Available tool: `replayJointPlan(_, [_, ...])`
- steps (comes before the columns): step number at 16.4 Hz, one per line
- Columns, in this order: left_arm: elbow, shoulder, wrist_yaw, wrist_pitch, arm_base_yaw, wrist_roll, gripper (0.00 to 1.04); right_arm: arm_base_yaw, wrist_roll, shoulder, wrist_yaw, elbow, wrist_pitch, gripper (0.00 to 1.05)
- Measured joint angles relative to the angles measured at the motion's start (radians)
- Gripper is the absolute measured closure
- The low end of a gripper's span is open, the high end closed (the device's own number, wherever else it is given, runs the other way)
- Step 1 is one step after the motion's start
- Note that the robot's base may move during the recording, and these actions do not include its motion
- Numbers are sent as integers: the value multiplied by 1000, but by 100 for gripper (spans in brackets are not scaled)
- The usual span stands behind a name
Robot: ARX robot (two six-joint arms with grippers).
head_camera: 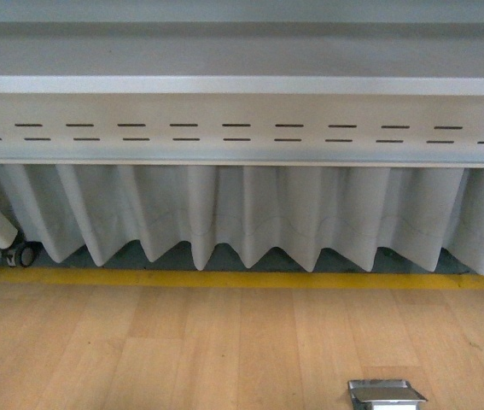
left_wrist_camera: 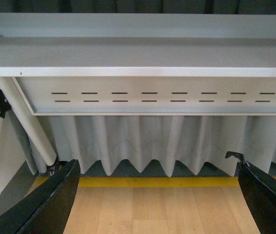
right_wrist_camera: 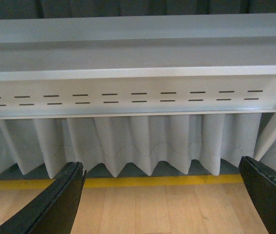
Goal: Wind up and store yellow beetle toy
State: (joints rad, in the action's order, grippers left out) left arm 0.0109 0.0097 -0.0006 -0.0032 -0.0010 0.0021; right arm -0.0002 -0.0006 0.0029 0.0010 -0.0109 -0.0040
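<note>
We cannot find the yellow beetle toy in any of the three views, so its place is unknown to us. It does not show along the near edge of the pale grey metal table (head_camera: 242,85), whose slotted front panel runs across each picture, nor on the light wooden floor (head_camera: 139,350) beneath. All that shows under that edge is a white pleated cloth skirt (head_camera: 250,213), a yellow tape strip (head_camera: 250,279) along its hem and a silver metal floor box (head_camera: 385,395). A white tubular leg (left_wrist_camera: 26,117) slants down near the table's left corner. The left claw (left_wrist_camera: 153,163) is spread wide, its black fingers (left_wrist_camera: 55,200) at opposite sides of its own view with nothing between them. The right claw (right_wrist_camera: 162,165) stands the same way, fingers (right_wrist_camera: 60,200) far apart and bare. Both are level with the table's near edge and face it. With the toy out of sight, we cannot say which way it points or how its long axis lies. We expect that axis to run nose to tail. We judge that a wind-up toy of this kind is light and rigid, with a smooth shell that may slip under the pads. We would take it across its flanks at mid-body, square to the long axis, leaving the wheels or key free for winding.
</note>
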Motion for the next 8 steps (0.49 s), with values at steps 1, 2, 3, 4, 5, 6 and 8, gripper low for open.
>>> replayJointPlan(1, [0,0,0,0,0,0,7,0,0,0,0,0,0,7])
replayJointPlan(2, [0,0,0,0,0,0,7,0,0,0,0,0,0,7])
replayJointPlan(3, [0,0,0,0,0,0,7,0,0,0,0,0,0,7])
replayJointPlan(4, [0,0,0,0,0,0,7,0,0,0,0,0,0,7])
replayJointPlan(5, [0,0,0,0,0,0,7,0,0,0,0,0,0,7])
replayJointPlan(6, [0,0,0,0,0,0,7,0,0,0,0,0,0,7])
replayJointPlan(8, [0,0,0,0,0,0,7,0,0,0,0,0,0,7])
